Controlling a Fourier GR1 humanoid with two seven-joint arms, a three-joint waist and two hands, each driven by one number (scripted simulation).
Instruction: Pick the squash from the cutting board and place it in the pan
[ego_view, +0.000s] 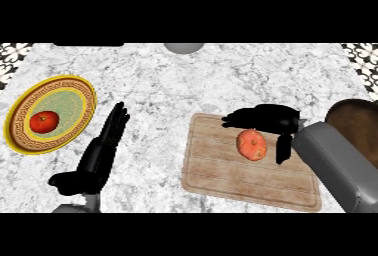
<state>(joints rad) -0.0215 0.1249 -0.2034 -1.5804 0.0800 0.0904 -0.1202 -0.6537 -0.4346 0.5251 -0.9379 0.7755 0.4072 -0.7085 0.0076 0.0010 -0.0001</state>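
An orange squash lies on the wooden cutting board, near its middle, slightly toward the far side. My right hand hovers just behind and over it, open: the fingers reach left past the squash's far end and the thumb hangs down along its right side. I see no finger curled round the squash. The brown pan sits at the right edge, partly hidden by my grey right forearm. My left hand rests open at the lower left, fingers straight and pointing away.
A yellow-rimmed patterned plate at the far left holds a red tomato. A grey round object shows at the counter's far edge. Bare marble counter lies between the plate and the board.
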